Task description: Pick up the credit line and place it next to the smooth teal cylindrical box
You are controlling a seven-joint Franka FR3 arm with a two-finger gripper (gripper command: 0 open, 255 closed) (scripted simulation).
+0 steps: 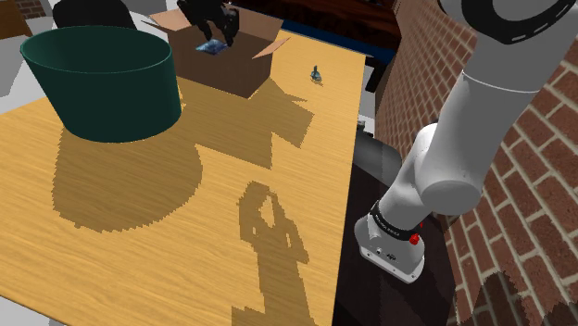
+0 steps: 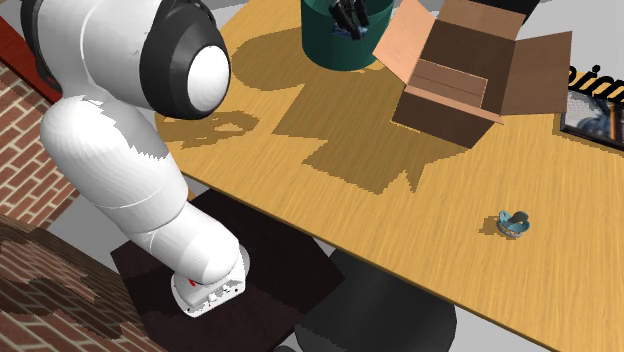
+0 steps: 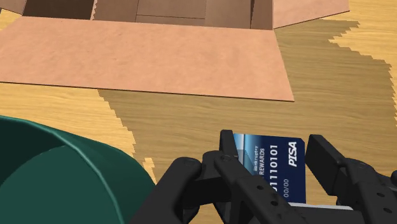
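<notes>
Gripper (image 3: 270, 145) is clamped on the blue card (image 3: 275, 167), one finger at each side edge, holding it above the wooden table (image 1: 139, 231). Beneath the card lies shadowed tabletop, between the teal box (image 3: 44, 181) and a flap of the open cardboard box (image 3: 146, 60). Well apart, a small blue object (image 1: 317, 73) sits near the table's edge.
</notes>
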